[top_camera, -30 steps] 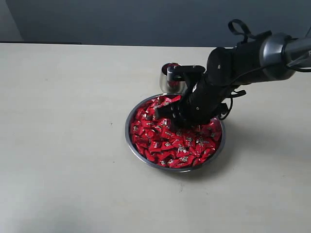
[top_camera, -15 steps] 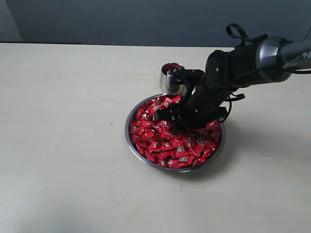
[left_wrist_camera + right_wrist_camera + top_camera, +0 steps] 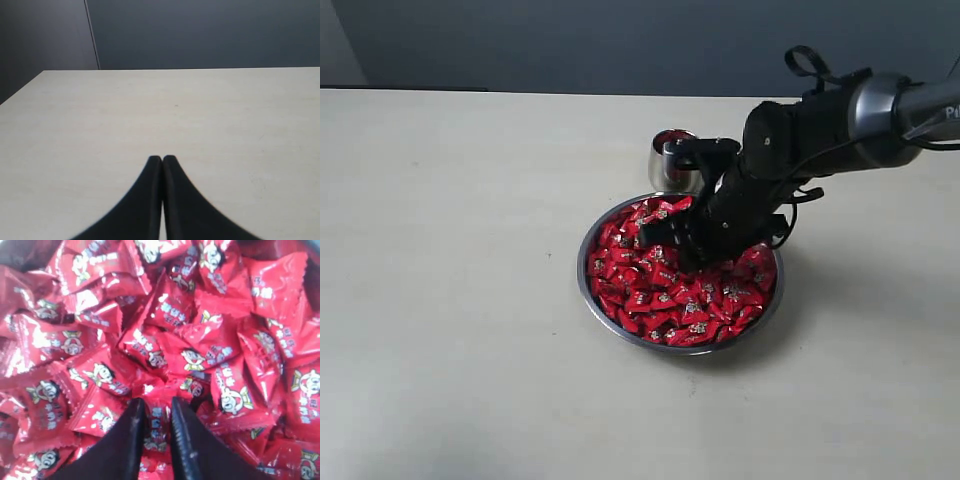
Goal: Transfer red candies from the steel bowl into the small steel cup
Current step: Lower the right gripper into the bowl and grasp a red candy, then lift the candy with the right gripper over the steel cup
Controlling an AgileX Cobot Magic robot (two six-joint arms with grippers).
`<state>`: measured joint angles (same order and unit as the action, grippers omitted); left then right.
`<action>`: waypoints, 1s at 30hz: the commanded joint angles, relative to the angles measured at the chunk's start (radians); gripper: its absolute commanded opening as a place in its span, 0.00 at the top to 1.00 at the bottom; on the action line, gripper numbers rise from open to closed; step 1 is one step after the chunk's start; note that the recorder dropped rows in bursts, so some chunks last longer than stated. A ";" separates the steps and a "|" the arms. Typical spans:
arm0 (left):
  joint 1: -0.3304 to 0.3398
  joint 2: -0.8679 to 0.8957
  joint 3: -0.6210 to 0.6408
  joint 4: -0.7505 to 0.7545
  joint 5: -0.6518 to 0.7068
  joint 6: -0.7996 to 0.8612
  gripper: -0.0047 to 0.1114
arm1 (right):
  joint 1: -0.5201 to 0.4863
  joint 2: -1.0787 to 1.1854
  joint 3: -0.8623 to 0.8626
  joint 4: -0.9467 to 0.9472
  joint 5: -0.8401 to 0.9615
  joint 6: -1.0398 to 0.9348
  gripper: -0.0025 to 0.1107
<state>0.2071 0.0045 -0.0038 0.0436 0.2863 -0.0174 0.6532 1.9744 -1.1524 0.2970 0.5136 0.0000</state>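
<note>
supply: red candies (image 3: 650, 295) heaped in the steel bowl (image 3: 583, 280), filling it nearly to the rim, mid-table (image 3: 460, 250).
target: small steel cup (image 3: 663, 170) upright just beyond the bowl's far rim, very close to it or touching; something red already showing at its mouth.
right gripper (image 3: 672, 248): tips down in the far half of the pile, arm slanting in from the right of the exterior view.
right fingers (image 3: 134, 440): drawn close with only a narrow slot between them, clenched on a pinched candy (image 3: 157, 432) whose red wrapper fills that slot; firmness of the hold not judgeable.
long axis of that candy: cannot tell, most of the wrapper hidden between and beneath the fingers.
neighbours: other wrappers lying against both fingers on all sides, so a risk of dragging an extra one up.
left gripper (image 3: 162, 160): fingers pressed together on nothing, over bare table, absent from the exterior view and well away from bowl and cup.
key relation: cup near the clenched fingers, past the far rim and a little to the left in the exterior view; right arm clearly the nearer one.
next move, as a judgement: straight lift clear of the pile, short carry over the far rim, release above the cup's mouth.
progress, as a judgement: early, bowl far from emptied.
</note>
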 commanded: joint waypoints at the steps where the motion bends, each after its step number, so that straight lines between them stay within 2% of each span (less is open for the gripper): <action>1: 0.001 -0.004 0.004 0.001 -0.002 -0.003 0.96 | -0.002 -0.033 -0.063 -0.020 0.036 -0.007 0.99; 8: 0.001 -0.004 0.004 0.001 -0.002 -0.003 0.96 | -0.002 -0.038 -0.152 -0.098 0.126 -0.007 0.99; 15: 0.001 -0.004 0.004 0.001 -0.002 -0.003 0.96 | -0.014 -0.069 -0.169 -0.251 0.088 0.057 0.99; 19: 0.001 -0.004 0.004 0.001 -0.002 -0.003 0.96 | -0.079 -0.108 -0.184 -0.269 0.052 0.071 0.99; 24: 0.001 -0.004 0.004 0.001 -0.002 -0.003 0.96 | -0.156 -0.099 -0.294 -0.269 0.095 0.050 0.99; 30: 0.001 -0.004 0.004 0.001 -0.002 -0.003 0.96 | -0.175 -0.024 -0.454 -0.256 0.131 -0.025 0.99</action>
<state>0.2071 0.0045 -0.0038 0.0436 0.2863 -0.0174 0.4827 1.9098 -1.5475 0.0360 0.6188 0.0184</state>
